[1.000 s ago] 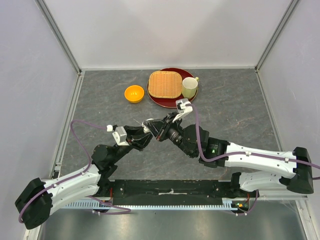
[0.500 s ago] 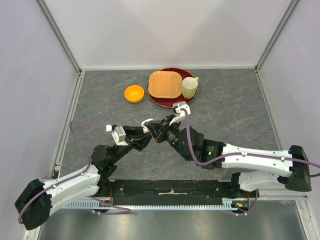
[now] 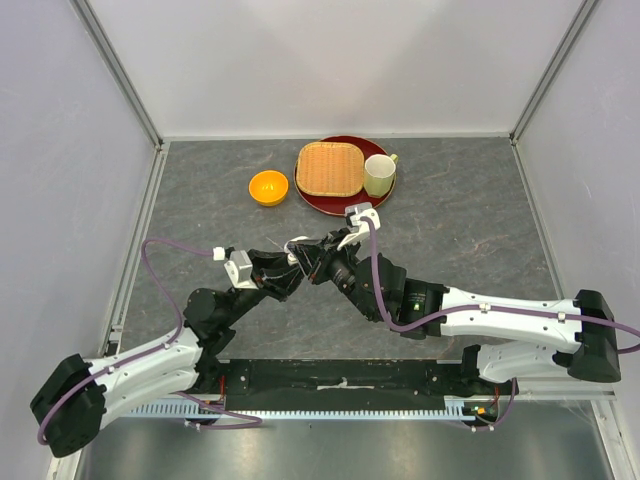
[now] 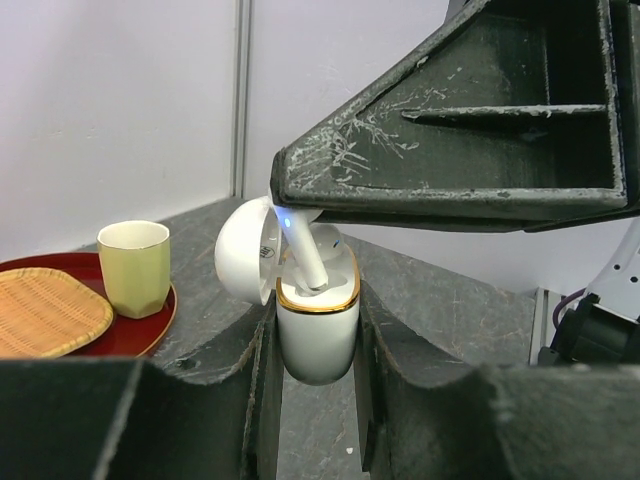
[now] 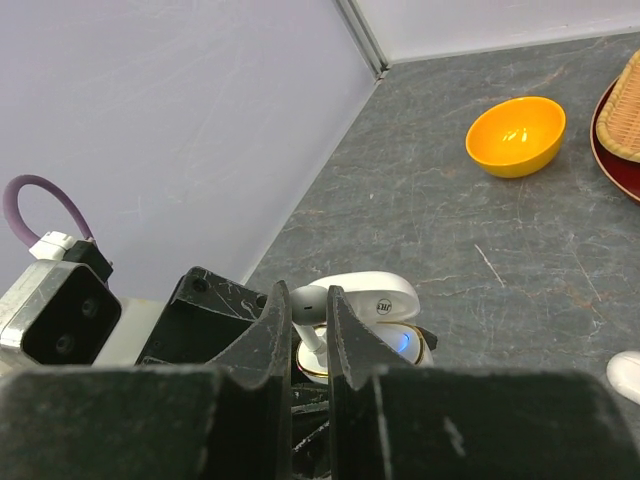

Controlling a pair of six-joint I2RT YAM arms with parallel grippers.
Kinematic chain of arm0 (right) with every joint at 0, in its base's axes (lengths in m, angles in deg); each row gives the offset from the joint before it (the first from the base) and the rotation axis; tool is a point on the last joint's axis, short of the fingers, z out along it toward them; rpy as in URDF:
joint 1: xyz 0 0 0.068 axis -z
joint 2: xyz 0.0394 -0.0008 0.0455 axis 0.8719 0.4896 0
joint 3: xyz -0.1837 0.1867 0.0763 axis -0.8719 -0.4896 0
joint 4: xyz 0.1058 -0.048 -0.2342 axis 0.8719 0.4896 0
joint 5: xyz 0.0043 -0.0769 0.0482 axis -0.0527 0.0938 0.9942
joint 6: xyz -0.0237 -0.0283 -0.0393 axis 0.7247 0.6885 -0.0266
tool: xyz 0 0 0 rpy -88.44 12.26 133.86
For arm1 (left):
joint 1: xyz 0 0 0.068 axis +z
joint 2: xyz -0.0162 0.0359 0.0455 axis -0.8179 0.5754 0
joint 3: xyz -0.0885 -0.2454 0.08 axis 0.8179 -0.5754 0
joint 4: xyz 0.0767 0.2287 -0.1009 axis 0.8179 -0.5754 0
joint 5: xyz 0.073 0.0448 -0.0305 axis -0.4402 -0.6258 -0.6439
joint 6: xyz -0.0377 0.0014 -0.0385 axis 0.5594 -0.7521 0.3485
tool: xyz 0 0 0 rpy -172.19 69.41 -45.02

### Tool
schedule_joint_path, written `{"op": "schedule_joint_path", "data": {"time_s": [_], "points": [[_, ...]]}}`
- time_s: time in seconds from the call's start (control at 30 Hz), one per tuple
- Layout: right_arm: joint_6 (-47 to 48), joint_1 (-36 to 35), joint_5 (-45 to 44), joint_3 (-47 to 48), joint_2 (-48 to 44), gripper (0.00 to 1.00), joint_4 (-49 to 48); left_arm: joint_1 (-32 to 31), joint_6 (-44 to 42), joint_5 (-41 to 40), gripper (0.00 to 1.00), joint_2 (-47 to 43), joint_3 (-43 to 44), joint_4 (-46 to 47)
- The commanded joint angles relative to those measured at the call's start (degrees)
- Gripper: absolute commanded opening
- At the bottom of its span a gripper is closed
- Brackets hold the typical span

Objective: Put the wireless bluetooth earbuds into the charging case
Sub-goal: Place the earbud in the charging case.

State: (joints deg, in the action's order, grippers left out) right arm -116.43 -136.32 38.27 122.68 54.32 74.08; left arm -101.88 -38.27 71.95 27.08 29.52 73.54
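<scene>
The white charging case (image 4: 318, 335) with a gold rim is clamped between the fingers of my left gripper (image 4: 315, 318), held above the table with its lid (image 4: 243, 262) swung open. My right gripper (image 5: 308, 300) is shut on the head of one white earbud (image 5: 312, 298). It holds the earbud over the case (image 5: 405, 345). The earbud's stem (image 4: 306, 256) reaches down into the open case. In the top view both grippers meet at the table's middle, left gripper (image 3: 288, 264) and right gripper (image 3: 306, 258) tip to tip.
An orange bowl (image 3: 268, 187) stands behind the grippers. A red tray (image 3: 350, 207) at the back carries a wicker mat (image 3: 329, 168) and a pale green cup (image 3: 378, 175). A small white rounded piece (image 5: 626, 376) lies on the table, cut off by the right wrist view's edge.
My right wrist has shifted slightly left and closer to the left gripper. The left arm has barely moved, and both grips are unchanged.
</scene>
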Motion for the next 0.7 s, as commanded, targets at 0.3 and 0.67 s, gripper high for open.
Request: {"op": "schedule_joint_path", "data": {"time_s": [0.3, 0.67], "points": [[-0.60, -0.48, -1.50, -1.59, 0.17, 0.00, -0.70, -0.28, 2.44, -2.36, 0.02, 1.00, 2.68, 7.41], [0.45, -1.62, -1.77, -2.30, 0.26, 0.00, 1.05, -0.37, 2.62, -4.46, 0.02, -0.32, 2.41, 8.73]]}}
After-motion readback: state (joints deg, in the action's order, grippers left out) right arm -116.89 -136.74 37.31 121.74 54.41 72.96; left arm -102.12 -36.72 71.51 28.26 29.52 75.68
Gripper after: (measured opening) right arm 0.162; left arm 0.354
